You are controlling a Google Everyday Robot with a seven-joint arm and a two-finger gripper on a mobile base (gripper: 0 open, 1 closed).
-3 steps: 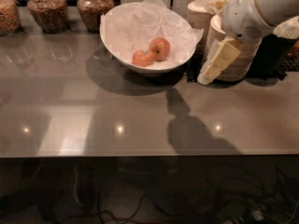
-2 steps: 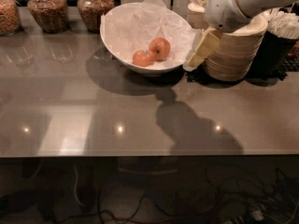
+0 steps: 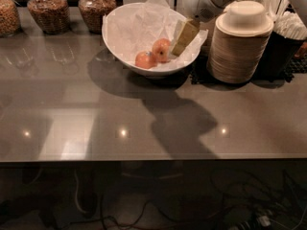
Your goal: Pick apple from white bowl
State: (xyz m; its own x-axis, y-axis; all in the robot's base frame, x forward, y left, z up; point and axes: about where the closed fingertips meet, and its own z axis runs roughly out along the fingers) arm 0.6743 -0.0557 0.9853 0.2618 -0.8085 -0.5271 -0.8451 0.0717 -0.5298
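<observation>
Far left: three glass jars (image 3: pixel 47 11) of brown dry goods stand along the back of the grey counter (image 3: pixel 144 128).

Left of centre: the white bowl (image 3: pixel 113 43) sits on the counter, wide and round, lined with crinkled tissue paper (image 3: pixel 136 25).

In the bowl, left: a flatter orange-red apple (image 3: pixel 144 60) lies on the paper.

In the bowl, right: the apple (image 3: pixel 161 49), the rounder of the two, rests against its neighbour near the bowl's middle, unlifted.

Step in hand: the approach. The arm reaches in from the upper right, and the pick itself looks not yet begun.

Next move: judged from here, a short descent to the left to bring the tool around the rounder fruit, clear of the flatter one pressed against it and of the loose paper that could snag.

Gripper: the gripper (image 3: pixel 177 48) hangs inside the bowl's right half, tilted down and leftward, its tip just beside the apple's right flank. Whether it touches the fruit cannot be told.

Grip: whether it is set wide or narrow cannot be told from this angle. It appears to carry nothing.

Right of the bowl: a tall stack of beige disposable bowls (image 3: pixel 240 47) stands close beside it.

Far right: a dark holder (image 3: pixel 280 56) of white items stands at the counter's edge.
</observation>
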